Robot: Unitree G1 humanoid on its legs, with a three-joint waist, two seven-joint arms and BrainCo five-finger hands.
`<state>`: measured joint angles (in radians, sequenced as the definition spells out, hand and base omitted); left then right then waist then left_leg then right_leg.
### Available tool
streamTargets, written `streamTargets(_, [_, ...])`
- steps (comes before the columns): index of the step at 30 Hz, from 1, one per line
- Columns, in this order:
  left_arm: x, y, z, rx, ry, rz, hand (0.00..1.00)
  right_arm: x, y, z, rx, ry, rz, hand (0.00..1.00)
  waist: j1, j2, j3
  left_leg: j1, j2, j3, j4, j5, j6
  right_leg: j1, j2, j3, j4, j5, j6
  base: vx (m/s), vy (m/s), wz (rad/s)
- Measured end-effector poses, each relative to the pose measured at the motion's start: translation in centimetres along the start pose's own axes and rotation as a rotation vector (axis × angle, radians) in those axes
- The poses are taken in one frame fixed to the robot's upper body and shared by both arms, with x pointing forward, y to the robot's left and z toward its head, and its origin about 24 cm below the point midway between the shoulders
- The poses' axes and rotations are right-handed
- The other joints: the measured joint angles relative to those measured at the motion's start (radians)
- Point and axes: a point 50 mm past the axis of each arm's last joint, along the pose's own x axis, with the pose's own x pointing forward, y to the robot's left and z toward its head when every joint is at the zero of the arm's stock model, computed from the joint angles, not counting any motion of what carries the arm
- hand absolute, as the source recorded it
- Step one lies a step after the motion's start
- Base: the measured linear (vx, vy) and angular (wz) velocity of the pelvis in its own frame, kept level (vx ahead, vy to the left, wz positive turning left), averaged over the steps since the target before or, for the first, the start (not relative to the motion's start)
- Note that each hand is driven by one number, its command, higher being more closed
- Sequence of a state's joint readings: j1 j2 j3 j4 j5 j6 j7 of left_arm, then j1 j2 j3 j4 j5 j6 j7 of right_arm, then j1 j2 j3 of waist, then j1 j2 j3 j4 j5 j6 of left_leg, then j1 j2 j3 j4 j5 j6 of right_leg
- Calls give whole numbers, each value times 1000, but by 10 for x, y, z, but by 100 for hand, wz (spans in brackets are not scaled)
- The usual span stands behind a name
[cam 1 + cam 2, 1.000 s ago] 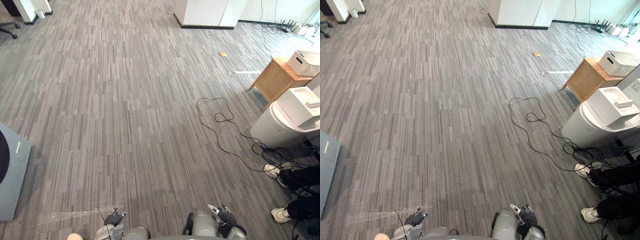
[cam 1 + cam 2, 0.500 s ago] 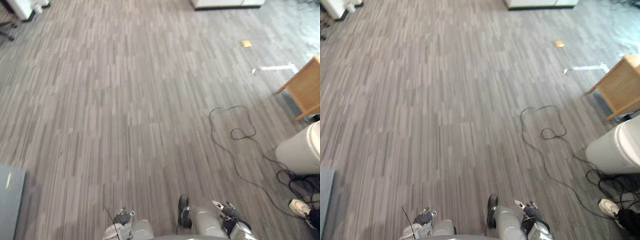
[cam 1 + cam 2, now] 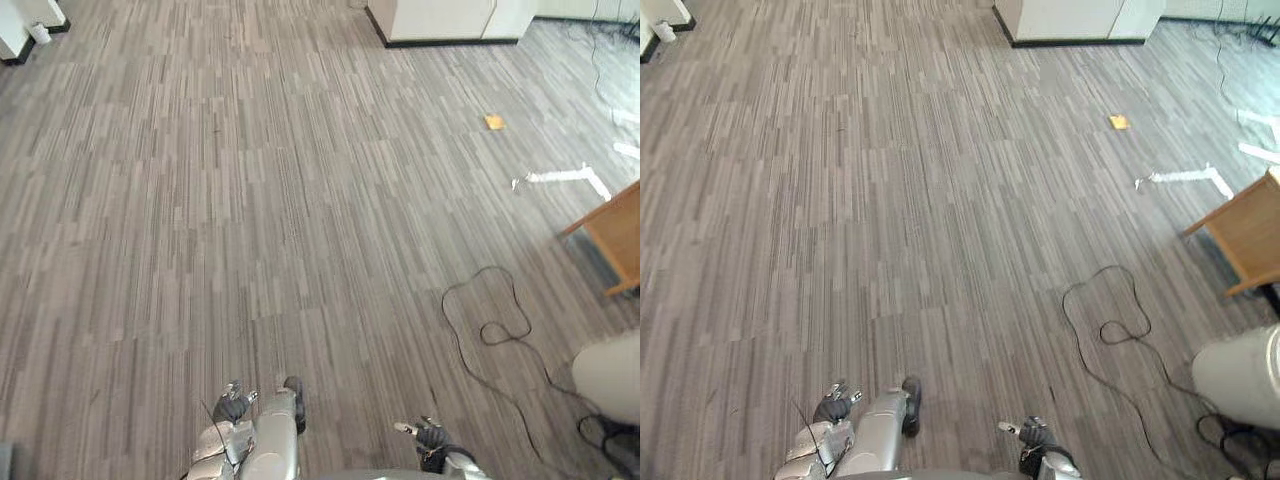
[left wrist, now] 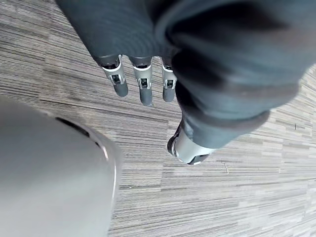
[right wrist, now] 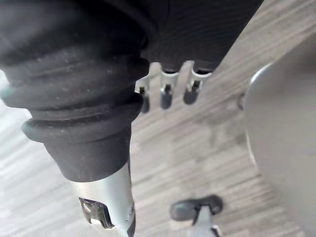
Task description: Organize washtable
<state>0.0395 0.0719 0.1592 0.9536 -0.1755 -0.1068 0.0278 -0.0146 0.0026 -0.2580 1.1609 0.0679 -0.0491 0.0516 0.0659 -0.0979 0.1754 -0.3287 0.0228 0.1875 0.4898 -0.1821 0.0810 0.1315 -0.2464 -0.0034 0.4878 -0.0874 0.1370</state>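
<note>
Grey striped floor (image 3: pixel 250 200) is seen stretching ahead of both hands, which are held low and clear of every object. The left hand (image 3: pixel 232 408) is shown with its fingers (image 4: pixel 120 85) straight and side by side over the floor, with nothing held. The right hand (image 3: pixel 432 437) is likewise shown with its fingers (image 5: pixel 165 96) relaxed and empty. A white round bin, of which a pale rounded edge is visible, is placed well off to the right of the right hand and is untouched. Further forward and to the right of that hand, the corner of a wooden surface (image 3: pixel 618 228) is seen. A white strip (image 3: pixel 565 177) and a small orange item (image 3: pixel 494 122) are seen lying on the floor far ahead of the right hand. A white cabinet (image 3: pixel 440 18) is set farther ahead still.
</note>
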Motion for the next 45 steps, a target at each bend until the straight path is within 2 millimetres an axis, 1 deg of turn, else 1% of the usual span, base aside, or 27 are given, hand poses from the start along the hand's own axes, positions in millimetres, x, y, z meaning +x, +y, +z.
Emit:
streamTargets(1, [0,0,-5,21,23,-1,0,0,-2,1,1,-9,-1,0,-8,6,1,64,-18,8,-9,-46,19,-80,-6,52,219,126,17,577,262,-14])
streamTargets(2, [-1,1,-7,33,36,0,0,0,-4,2,4,-12,-2,0,-15,9,4,99,-30,7,-21,-66,22,-130,-6,64,341,138,23,541,232,9])
streamTargets(5, [-4,3,-22,74,103,-7,0,-2,-15,5,80,-56,-44,0,-54,39,18,334,-69,-28,-144,-118,37,-296,7,-38,642,-21,-64,614,188,15])
streamTargets(7, [-6,-1,-31,105,142,-26,0,-5,-24,9,173,-101,-79,0,-69,61,19,488,-65,-53,-261,-125,38,-441,60,-160,526,-143,-91,605,85,27])
streamTargets(9, [-5,-2,-32,106,157,-29,0,-5,-29,11,235,-118,-95,0,-99,65,22,561,-60,-108,-306,-145,39,-530,109,-191,253,-144,-86,588,-39,92])
streamTargets(10, [-6,-2,-35,102,167,-31,0,-7,-33,8,257,-114,-112,0,-118,69,25,604,-54,-152,-345,-153,38,-540,130,-184,-16,-64,-62,626,-101,131])
streamTargets(12, [-10,-1,-43,43,192,-8,0,-12,-43,-7,306,-78,-153,0,-139,83,22,687,-34,-222,-411,-181,15,-556,144,-128,-245,8,-29,632,-185,138])
streamTargets(13, [-13,1,-50,1,209,15,0,-13,-45,-14,319,-55,-162,0,-134,88,19,705,-29,-241,-387,-195,9,-562,158,-104,-217,2,-58,756,-252,134])
streamTargets(14, [-16,9,-55,-72,216,63,0,-16,-45,-25,337,-24,-166,0,-145,80,12,655,-21,-241,-172,-226,-26,-555,167,-66,-140,83,-121,763,-281,109])
streamTargets(15, [-17,7,-56,-124,216,76,0,-19,-52,-30,333,-16,-183,0,-149,106,-4,536,9,-211,127,-188,-65,-536,170,-83,-85,138,-124,758,-306,98])
streamTargets(16, [-19,4,-60,-162,227,83,0,-20,-59,-26,327,-28,-195,0,-141,139,-8,467,47,-190,285,-111,-81,-528,187,-96,-50,111,-114,920,-323,23])
streamTargets(17, [-23,-2,-68,-262,244,105,0,-20,-68,-15,306,-59,-211,0,-112,202,-8,345,155,-140,541,200,-95,-461,251,-101,-58,41,-155,788,-228,-21])
streamTargets(18, [-23,-4,-67,-279,241,104,0,-21,-71,-13,296,-67,-218,0,-104,217,-3,302,187,-128,626,192,-91,-424,270,-102,-67,20,-164,954,-228,-27])
streamTargets(20, [-21,-3,-60,-323,210,109,0,-19,-69,-12,304,-62,-233,0,-98,198,9,197,213,-103,767,80,-81,-287,284,-99,-119,-29,-178,705,-157,-9])
streamTargets(21, [-18,2,-52,-329,176,114,0,-17,-60,-13,308,-51,-221,0,-84,159,13,137,186,-94,744,25,-96,-193,274,-78,-181,-44,-177,683,-156,-41])
streamTargets(24, [-14,9,-38,-355,109,115,0,-9,-38,1,236,-65,-146,0,-46,111,10,-39,155,-88,445,-37,-122,-42,259,-24,-301,-86,-161,644,-74,-46])
streamTargets(26, [-14,10,-35,-371,91,119,0,-5,-26,7,191,-69,-109,0,-36,103,14,-62,124,-105,58,-6,-158,49,236,-16,-354,-125,-144,805,107,-20])
streamTargets(27, [-14,9,-35,-371,87,121,0,-4,-25,6,178,-57,-107,0,-18,111,11,-53,116,-110,-197,53,-200,112,225,-6,-399,-147,-127,834,243,-38])
streamTargets(28, [-15,11,-36,-375,85,131,0,-4,-25,1,158,-27,-104,0,10,106,8,-64,118,-93,-216,141,-207,165,200,8,-432,-185,-121,698,259,-50])
streamTargets(30, [-19,22,-43,-374,99,179,0,-4,-17,-8,157,3,-83,0,24,71,-41,-89,78,-59,-131,203,-136,155,144,39,-370,-195,-132,760,290,-52])
streamTargets(32, [-25,38,-52,-380,124,235,0,-6,-14,-17,175,27,-80,0,14,18,-66,-63,8,-21,-69,119,-41,18,79,95,-21,-154,-90,889,334,-19])
streamTargets(34, [-25,44,-53,-352,143,243,0,-7,-14,-24,203,50,-91,0,-3,-2,-48,10,-33,-12,-61,59,-21,-51,62,131,219,-43,-48,605,225,23])
streamTargets(36, [-26,46,-58,-311,175,239,0,-7,-18,-23,258,38,-111,0,-28,11,-14,191,-76,-27,-91,-27,-2,-143,74,105,555,-3,-5,700,229,14])
streamTargets(39, [-25,40,-57,-179,188,179,0,-7,-23,-12,252,-20,-112,0,-54,42,-14,436,-80,-46,-250,-78,-1,-324,103,-95,597,-135,-85,777,187,1])
streamTargets(42, [-11,20,-40,-119,179,108,0,-9,-35,-2,316,-80,-147,0,-107,60,14,584,-74,-99,-356,-103,-7,-530,168,-212,241,-155,-109,636,27,56])
streamTargets(43, [-8,8,-36,-127,170,80,0,-11,-39,-12,327,-56,-165,0,-117,67,16,643,-71,-123,-404,-121,-34,-558,172,-248,-12,-80,-105,727,-34,100])
streamTargets(45, [-8,-6,-37,-145,165,48,0,-19,-49,-35,381,6,-215,0,-141,84,18,741,-41,-139,-435,-177,-100,-586,175,-296,-227,-34,-125,927,-124,112])
